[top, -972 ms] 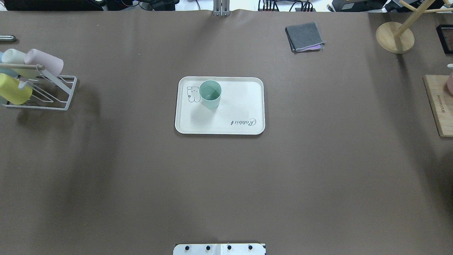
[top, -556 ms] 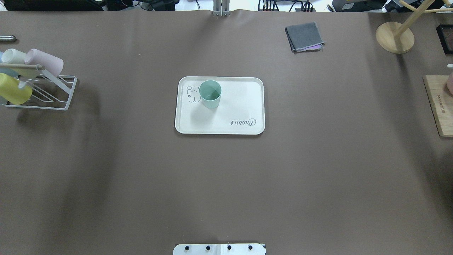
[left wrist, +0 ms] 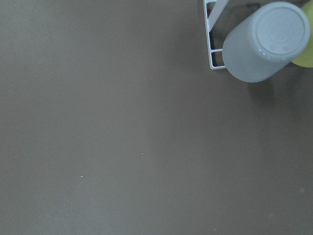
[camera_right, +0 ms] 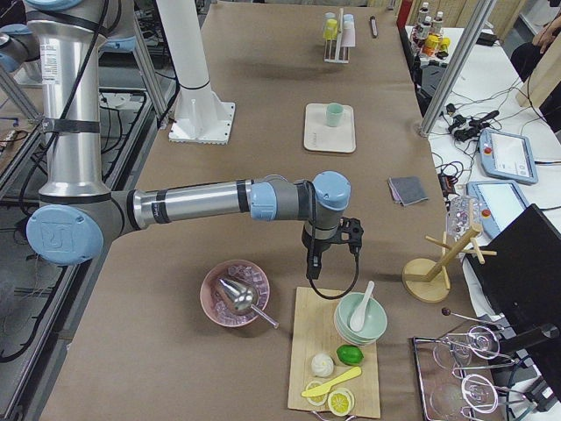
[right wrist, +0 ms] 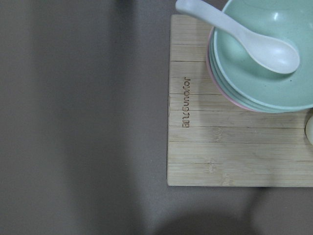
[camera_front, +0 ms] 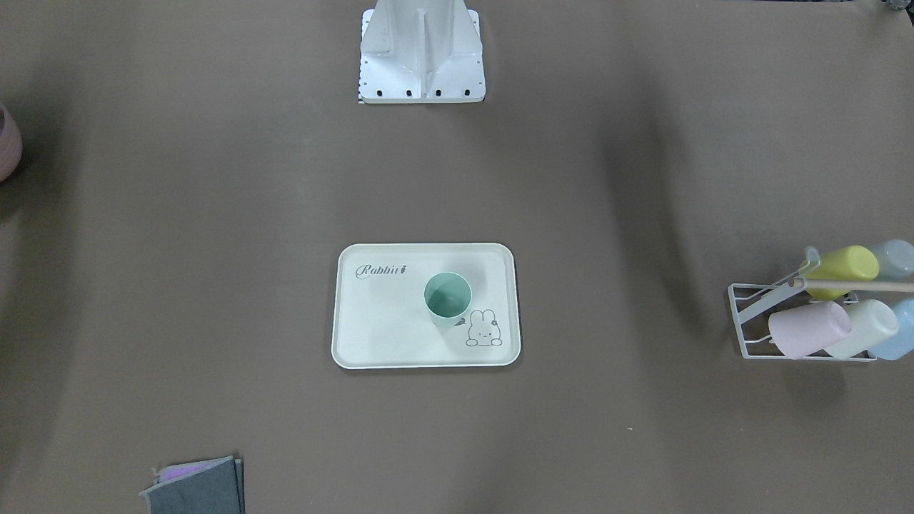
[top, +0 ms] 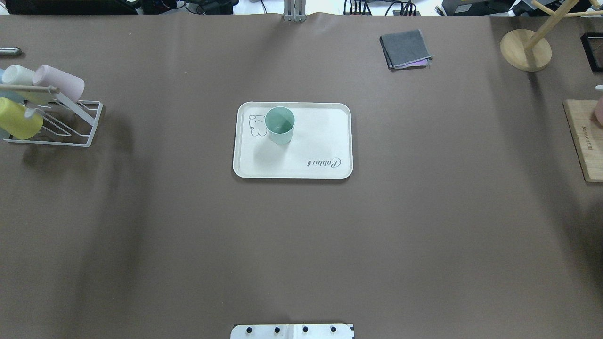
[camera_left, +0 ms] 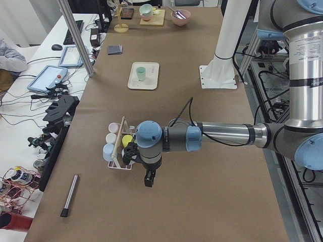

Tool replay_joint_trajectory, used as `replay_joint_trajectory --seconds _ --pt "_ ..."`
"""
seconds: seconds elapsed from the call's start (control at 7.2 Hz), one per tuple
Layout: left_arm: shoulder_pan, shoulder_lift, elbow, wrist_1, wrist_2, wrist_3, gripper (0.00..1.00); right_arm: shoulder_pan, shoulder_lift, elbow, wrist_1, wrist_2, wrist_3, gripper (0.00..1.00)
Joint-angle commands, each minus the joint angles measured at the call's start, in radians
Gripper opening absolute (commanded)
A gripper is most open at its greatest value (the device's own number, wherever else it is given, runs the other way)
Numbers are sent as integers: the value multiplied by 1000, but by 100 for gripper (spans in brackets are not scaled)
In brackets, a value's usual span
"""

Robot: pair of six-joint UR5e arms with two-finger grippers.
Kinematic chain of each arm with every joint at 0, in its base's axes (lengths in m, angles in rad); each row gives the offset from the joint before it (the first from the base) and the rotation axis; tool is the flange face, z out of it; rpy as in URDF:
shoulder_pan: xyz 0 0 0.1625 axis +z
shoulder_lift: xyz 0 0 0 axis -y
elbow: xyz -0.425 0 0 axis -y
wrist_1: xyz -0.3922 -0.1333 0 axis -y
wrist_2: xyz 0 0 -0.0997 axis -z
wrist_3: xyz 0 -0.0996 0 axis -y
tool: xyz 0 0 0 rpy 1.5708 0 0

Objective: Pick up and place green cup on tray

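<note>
The green cup (top: 280,125) stands upright on the cream tray (top: 320,141), beside the bunny drawing, at the table's middle. It also shows as the green cup (camera_front: 448,298) on the tray (camera_front: 378,321) in the front-facing view. Nothing touches it. My left gripper (camera_left: 148,179) hangs over the table near the cup rack, far from the tray, and I cannot tell whether it is open or shut. My right gripper (camera_right: 313,267) hangs near the bamboo board at the other end, and I cannot tell its state either. Neither gripper shows in the overhead or front-facing views.
A white wire rack (top: 70,127) with several pastel cups lies at the left end. A folded grey cloth (top: 405,48), a wooden stand (top: 525,49) and a bamboo board (top: 584,139) sit at the far right. Stacked bowls with a spoon (right wrist: 264,54) rest on that board.
</note>
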State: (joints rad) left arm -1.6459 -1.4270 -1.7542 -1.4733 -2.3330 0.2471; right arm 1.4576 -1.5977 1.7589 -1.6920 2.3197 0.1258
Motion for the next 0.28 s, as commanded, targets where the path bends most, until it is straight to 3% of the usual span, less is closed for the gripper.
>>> replay_joint_trajectory --seconds 0.0,0.14 --pt "-5 2 -11 4 0 -3 97 0 1 1 0 0 2 100" --pt "-5 2 -28 8 1 -6 97 1 1 5 -2 0 0 100"
